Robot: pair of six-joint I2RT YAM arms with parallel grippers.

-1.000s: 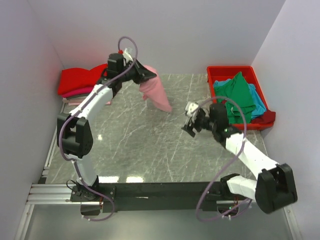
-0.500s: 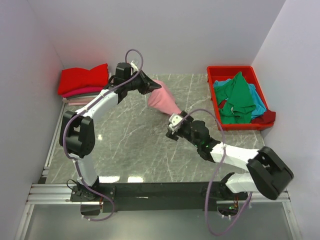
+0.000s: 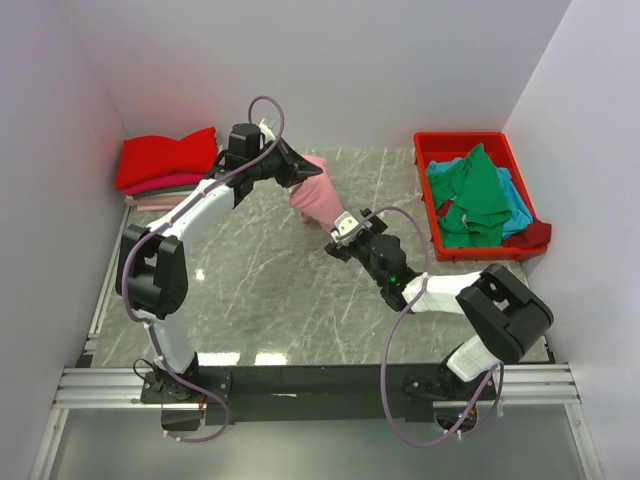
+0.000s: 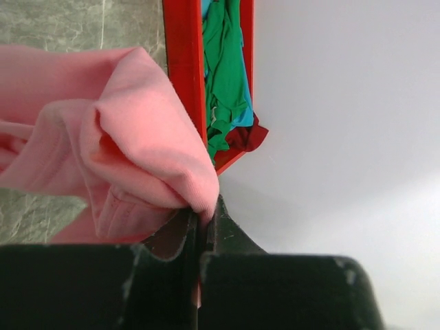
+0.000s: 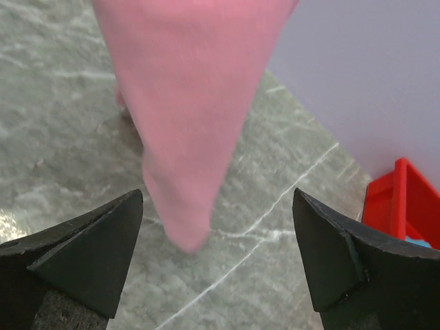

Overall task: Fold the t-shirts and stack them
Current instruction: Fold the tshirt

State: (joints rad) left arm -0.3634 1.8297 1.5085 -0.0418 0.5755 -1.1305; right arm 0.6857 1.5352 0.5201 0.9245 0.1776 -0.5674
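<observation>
hanging over the marble table (image 3: 250,280) in the top view, the light pink t-shirt (image 3: 318,197) is pinched at its upper end by the left gripper (image 3: 294,178), the right gripper (image 3: 343,233) open at its lower tip, a green t-shirt (image 3: 480,190) lying in the red bin (image 3: 466,140). the left wrist view shows those jaws clamped on a pink fold. the right wrist view shows its fingers (image 5: 96,240) spread wide, the shirt's tip between them, touching neither.

Pink t-shirt (image 5: 189,103) tip inside the wide-spread right pincer (image 5: 217,199)
</observation>
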